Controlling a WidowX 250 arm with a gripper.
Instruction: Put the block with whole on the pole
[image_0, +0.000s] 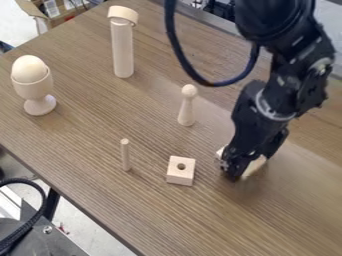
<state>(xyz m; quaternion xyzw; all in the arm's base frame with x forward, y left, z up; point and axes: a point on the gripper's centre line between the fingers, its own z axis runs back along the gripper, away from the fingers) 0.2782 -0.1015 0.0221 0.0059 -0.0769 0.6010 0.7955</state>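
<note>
We saw the block (180, 177) hole-up near the upright peg (125, 156), towards the table's (200, 225) lower-left edge, presumably for threading straight down, but couldn't tell whether the gripper (242, 172), by a pale piece (254, 167), was wide or narrow.

The black, bulky-jointed arm (302, 75) has a dark blue cable (214, 83), a silvery curved band (268, 111) and small bolts (292, 61).

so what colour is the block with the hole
Pale, light wood, a plain creamy beige; it shows best in the camera view, where the block sits.
</note>
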